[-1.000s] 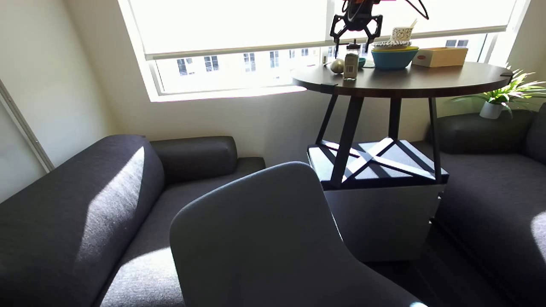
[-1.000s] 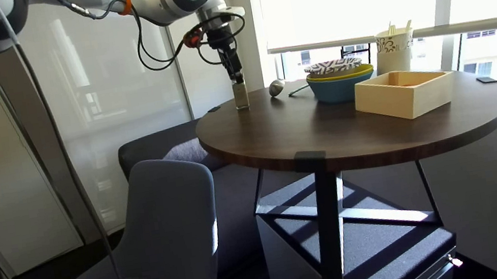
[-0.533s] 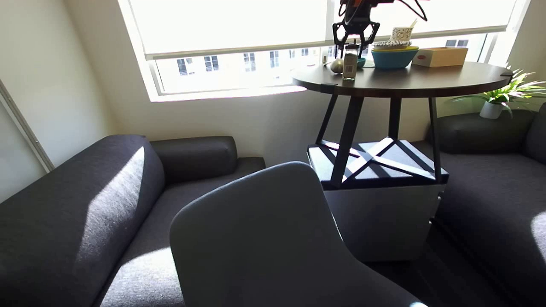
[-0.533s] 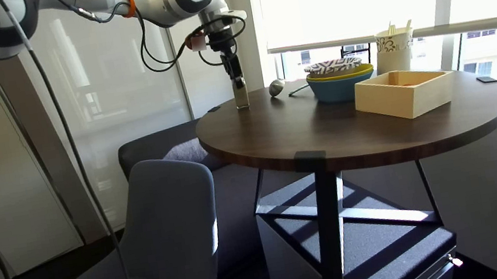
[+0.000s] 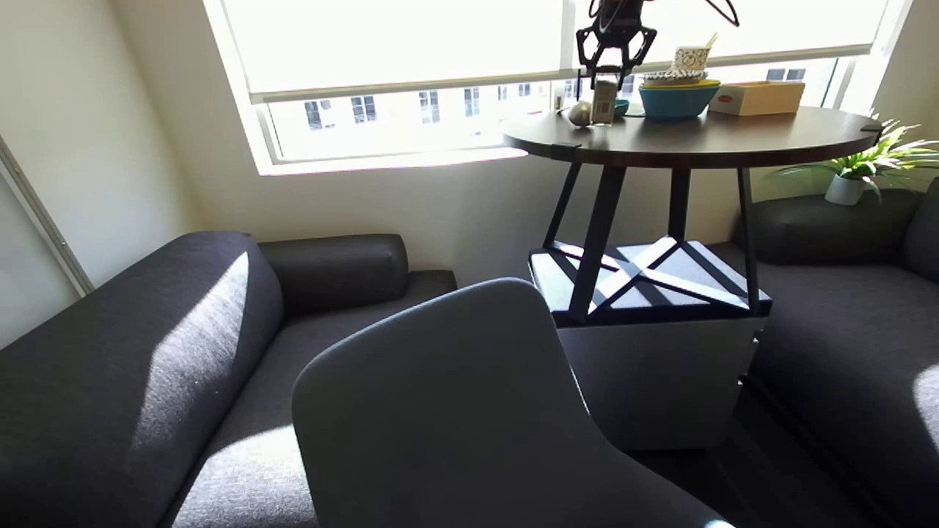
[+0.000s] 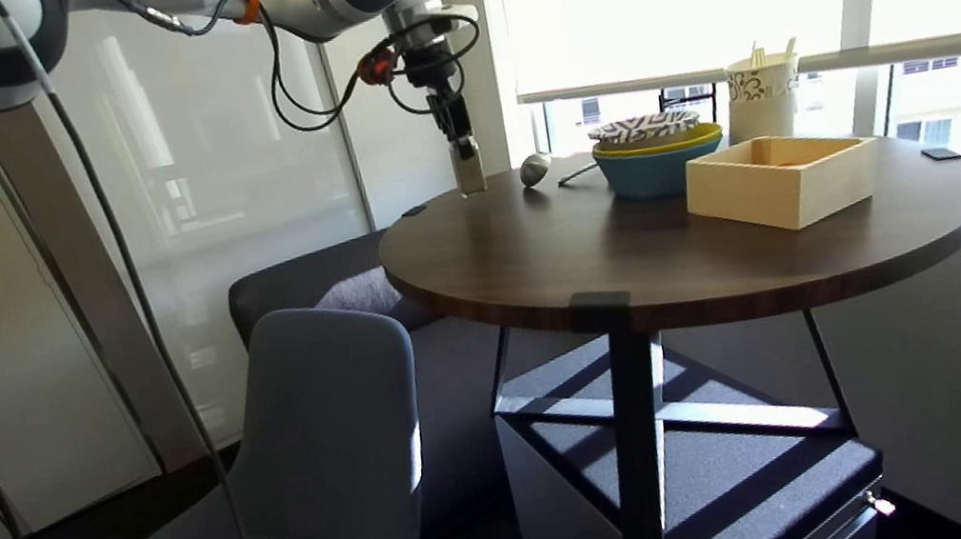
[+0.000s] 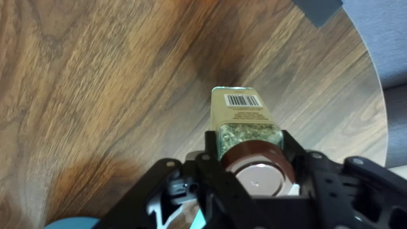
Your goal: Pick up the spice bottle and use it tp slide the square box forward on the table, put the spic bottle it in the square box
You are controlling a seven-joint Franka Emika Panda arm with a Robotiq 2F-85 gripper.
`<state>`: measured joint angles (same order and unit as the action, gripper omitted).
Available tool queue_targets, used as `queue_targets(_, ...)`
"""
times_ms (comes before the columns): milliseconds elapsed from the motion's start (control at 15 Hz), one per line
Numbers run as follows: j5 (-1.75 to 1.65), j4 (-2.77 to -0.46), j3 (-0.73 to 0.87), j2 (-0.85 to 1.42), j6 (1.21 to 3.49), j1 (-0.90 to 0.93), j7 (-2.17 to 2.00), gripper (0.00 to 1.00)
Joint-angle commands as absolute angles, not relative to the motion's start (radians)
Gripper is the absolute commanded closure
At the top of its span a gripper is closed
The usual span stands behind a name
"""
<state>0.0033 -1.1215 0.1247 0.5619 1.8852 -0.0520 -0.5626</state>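
The spice bottle (image 7: pixel 243 116), glass with a brown cap, green flakes and a tan barcode label, is clasped between the black fingers of my gripper (image 7: pixel 249 140). In an exterior view the bottle (image 6: pixel 470 173) hangs slightly tilted, its base a little above the left part of the table (image 6: pixel 575 259). My gripper (image 5: pixel 607 77) points down over it. The square box (image 6: pixel 743 194), low, tan and open-topped, sits on the right part of the table, well apart from the bottle. Inside the box something reddish partly shows. The wrist view does not include the box.
A blue bowl (image 6: pixel 653 170) with a yellow bowl and patterned lid stands between bottle and box. Behind the box is a patterned cup (image 6: pixel 763 94) with utensils. A silvery round object (image 6: pixel 534 168) lies near the bottle. A grey chair (image 6: pixel 329 409) stands beside the table.
The fingers have shut around the bottle, which stood on the table before. Gripper and bottle have since risen a little, and the bottle now leans slightly. The box has not moved.
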Motion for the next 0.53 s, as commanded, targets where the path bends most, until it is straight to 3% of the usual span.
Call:
queue_targets(0,-0.004,-1.206,0.145,0.416,1.961,-0.09,-0.484,0.76)
queue_targets(467,0.07,-1.241,0.235,0.299,1.995,-0.229,-0.575,0.76)
